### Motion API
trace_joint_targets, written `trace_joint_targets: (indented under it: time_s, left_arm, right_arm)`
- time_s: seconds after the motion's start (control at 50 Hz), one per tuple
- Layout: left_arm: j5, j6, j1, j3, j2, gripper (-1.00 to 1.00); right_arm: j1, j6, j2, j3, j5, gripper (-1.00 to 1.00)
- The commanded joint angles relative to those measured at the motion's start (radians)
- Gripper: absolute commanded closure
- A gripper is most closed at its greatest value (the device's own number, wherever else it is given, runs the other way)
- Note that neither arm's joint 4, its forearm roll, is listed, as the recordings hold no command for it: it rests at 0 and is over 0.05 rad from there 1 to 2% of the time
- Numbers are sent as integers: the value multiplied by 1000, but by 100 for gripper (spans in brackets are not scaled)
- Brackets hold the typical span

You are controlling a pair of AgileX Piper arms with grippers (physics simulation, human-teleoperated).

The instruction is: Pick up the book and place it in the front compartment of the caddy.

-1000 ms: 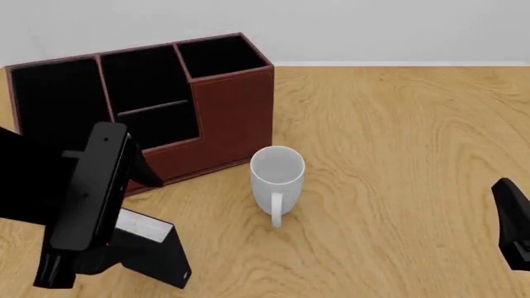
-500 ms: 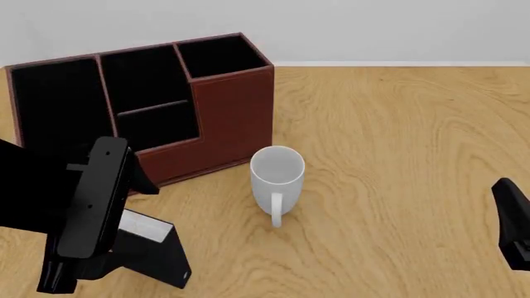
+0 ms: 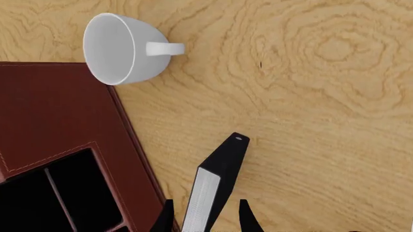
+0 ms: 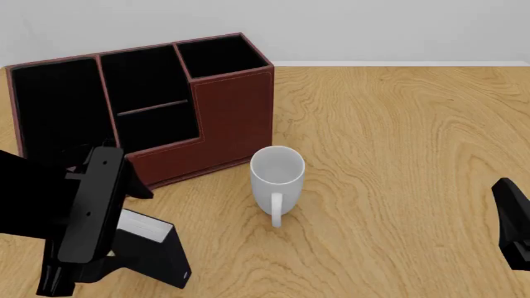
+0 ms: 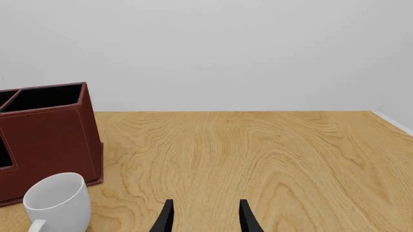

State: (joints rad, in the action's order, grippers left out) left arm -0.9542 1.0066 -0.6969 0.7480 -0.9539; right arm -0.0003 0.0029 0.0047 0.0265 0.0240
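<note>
The black book (image 4: 162, 256) with white page edges stands on the table at the front left, partly hidden by my left arm (image 4: 89, 211). In the left wrist view the book (image 3: 224, 162) runs between the fingers of my left gripper (image 3: 206, 220). That gripper is open, with one finger on each side of the book and a gap at each. The reddish-brown caddy (image 4: 236, 115) stands behind it at the back left. Its front compartment (image 4: 157, 127), behind a thin low crossbar, is empty. My right gripper (image 5: 205, 220) is open over bare wood at the far right.
A white mug (image 4: 277, 172) stands upright just right of the caddy's front corner, handle toward the camera; it also shows in the left wrist view (image 3: 123, 48) and the right wrist view (image 5: 58, 199). A pale wall backs the table.
My left arm has sunk lower over the book and drawn slightly toward the camera. The book, mug, caddy and right arm have not moved.
</note>
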Motion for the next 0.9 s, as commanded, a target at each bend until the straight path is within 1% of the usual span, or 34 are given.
trace_joint_targets:
  time_s: [0.02, 0.1, 0.42, 0.46, 0.56, 0.66, 0.7, 0.9]
  left_arm:
    - [13, 19, 25, -21, 8, -100]
    - [17, 15, 25, -27, 9, -100]
    - [44, 62, 79, -65, 17, -100]
    - [51, 54, 79, -67, 11, -100]
    - [54, 63, 86, -74, 14, -100]
    - [58, 49, 77, -74, 7, -100]
    - [69, 61, 88, -84, 5, -100]
    - [74, 69, 112, -93, 6, -100]
  right_arm:
    - [0, 0, 0, 0, 0, -100]
    - [0, 0, 0, 0, 0, -100]
    - [0, 0, 0, 0, 0, -100]
    - [0, 0, 0, 0, 0, -100]
    - [0, 0, 0, 0, 0, -100]
    - [0, 0, 0, 0, 0, -100]
    - [0, 0, 0, 0, 0, -100]
    - [0, 0, 0, 0, 0, -100]
